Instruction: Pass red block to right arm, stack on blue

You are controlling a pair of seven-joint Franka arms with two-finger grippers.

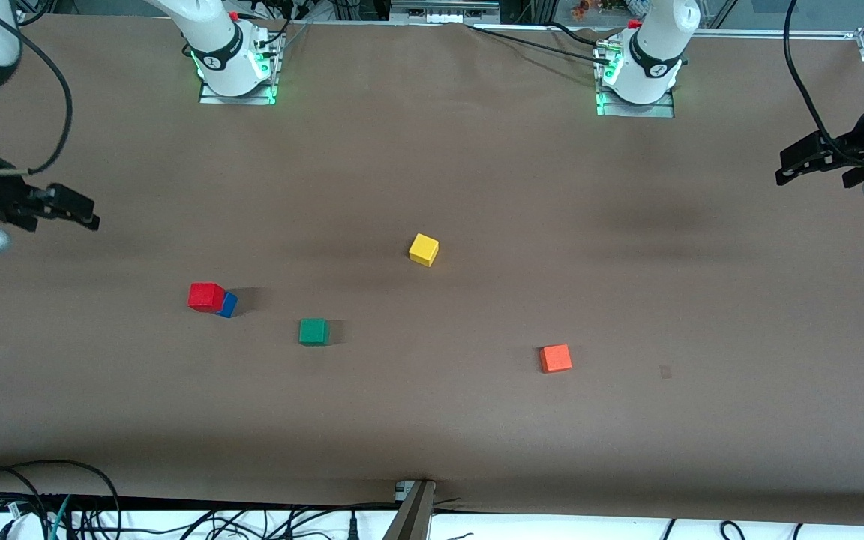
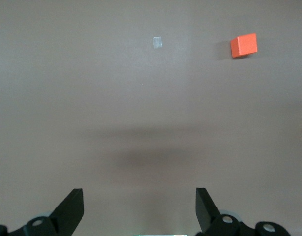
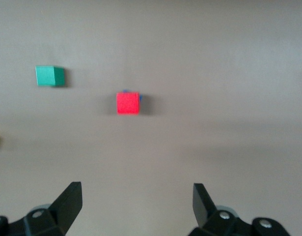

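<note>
1. We see a wide brown table (image 1: 432,420) with both arm bases mounted along its edge farthest from the front camera, and cables hanging along the edge nearest that camera.
2. The red block (image 1: 205,296) sits on top of the blue cube (image 1: 228,304), toward the right arm's end of the table. Most of the blue cube is covered; only a small part of it shows from under the red one.
3. The red block is a cube, so we find no long axis on it. Its edges look roughly square to the table edges, while the blue cube beneath seems turned a little against it, one corner sticking out.
4. In the right wrist view the red block (image 3: 127,103) shows small bits of blue past two edges.
5. The right gripper (image 1: 64,206) hangs in the air over the right arm's end of the table, well apart from the stack, with its fingers (image 3: 68,202) spread wide and nothing between them.
6. The left gripper (image 1: 803,161) hangs over the left arm's end of the table, its fingers (image 2: 72,209) likewise spread and empty.
7. A green cube (image 1: 313,331) lies near the stack, slightly nearer the front camera.
8. A yellow cube (image 1: 424,249) lies around mid-table.
9. An orange cube (image 1: 556,358) lies toward the left arm's end.
</note>
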